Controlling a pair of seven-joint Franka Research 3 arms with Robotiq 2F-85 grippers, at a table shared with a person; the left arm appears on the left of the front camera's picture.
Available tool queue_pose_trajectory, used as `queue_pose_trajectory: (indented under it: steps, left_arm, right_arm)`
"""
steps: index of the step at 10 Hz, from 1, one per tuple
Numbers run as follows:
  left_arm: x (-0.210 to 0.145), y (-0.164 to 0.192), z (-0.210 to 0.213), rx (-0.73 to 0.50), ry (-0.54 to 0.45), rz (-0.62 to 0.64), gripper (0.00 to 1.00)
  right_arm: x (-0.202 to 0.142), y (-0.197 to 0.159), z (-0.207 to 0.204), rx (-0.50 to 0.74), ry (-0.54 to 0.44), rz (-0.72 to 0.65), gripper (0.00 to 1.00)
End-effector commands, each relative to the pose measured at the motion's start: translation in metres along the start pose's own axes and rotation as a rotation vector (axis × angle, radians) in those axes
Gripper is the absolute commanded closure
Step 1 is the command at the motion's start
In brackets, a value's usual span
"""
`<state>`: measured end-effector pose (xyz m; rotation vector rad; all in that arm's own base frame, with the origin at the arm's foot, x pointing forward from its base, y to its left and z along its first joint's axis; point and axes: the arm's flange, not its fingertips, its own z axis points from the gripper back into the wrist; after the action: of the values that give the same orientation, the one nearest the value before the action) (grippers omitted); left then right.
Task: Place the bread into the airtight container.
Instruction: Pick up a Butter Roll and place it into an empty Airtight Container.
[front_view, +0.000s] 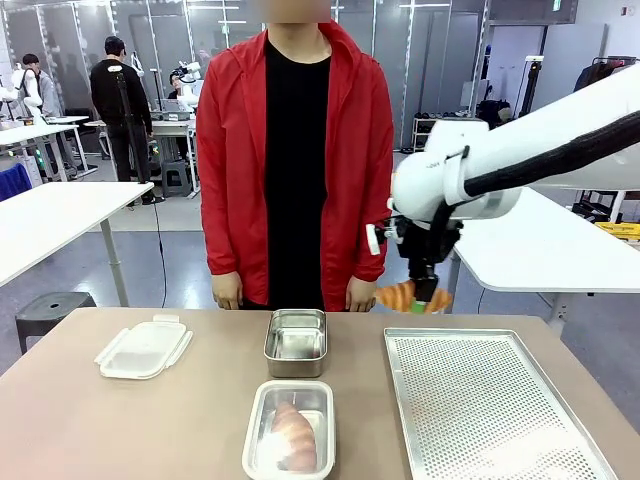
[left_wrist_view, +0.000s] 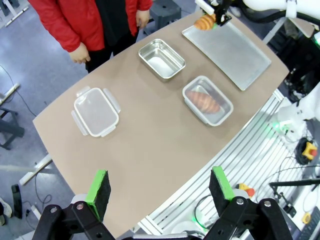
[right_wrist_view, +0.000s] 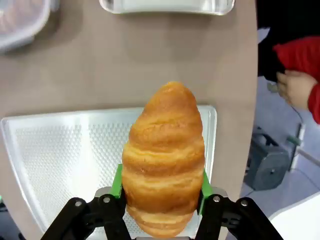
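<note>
A golden croissant, the bread (right_wrist_view: 164, 155), sits between the green pads of my right gripper (right_wrist_view: 161, 184), which is shut on it. In the front view the bread (front_view: 403, 296) hangs under that gripper (front_view: 420, 302), above the far edge of the perforated tray (front_view: 490, 410). A clear airtight container (front_view: 258, 425) at the table's front centre holds another croissant (front_view: 294, 435). Its clip lid (front_view: 143, 348) lies to the left. My left gripper (left_wrist_view: 160, 185) stands open high above the table's near side with nothing in it.
An empty steel pan (front_view: 296, 342) stands behind the container. A person in a red jacket stands at the far edge with both hands (front_view: 228, 292) hanging down. Bare tabletop (front_view: 120, 430) lies at the front left.
</note>
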<state>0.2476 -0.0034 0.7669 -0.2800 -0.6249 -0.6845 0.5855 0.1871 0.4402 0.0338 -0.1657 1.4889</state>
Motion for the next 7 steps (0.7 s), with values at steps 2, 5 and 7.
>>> queue_pose_trajectory:
  steps: [2, 5, 7]
  left_arm:
    - [0.001, -0.001, 0.001, -0.014, -0.006, -0.011, 0.00]
    - [0.001, -0.001, 0.001, -0.014, -0.006, -0.011, 0.00]
    - [0.001, -0.001, 0.001, -0.014, -0.006, -0.011, 0.00]
  right_arm:
    - [0.071, -0.003, 0.002, 0.016, -0.049, -0.066, 0.38]
    - [0.140, 0.011, -0.013, 0.003, -0.056, -0.015, 0.38]
    - [0.166, 0.016, -0.030, 0.032, -0.078, -0.030, 0.38]
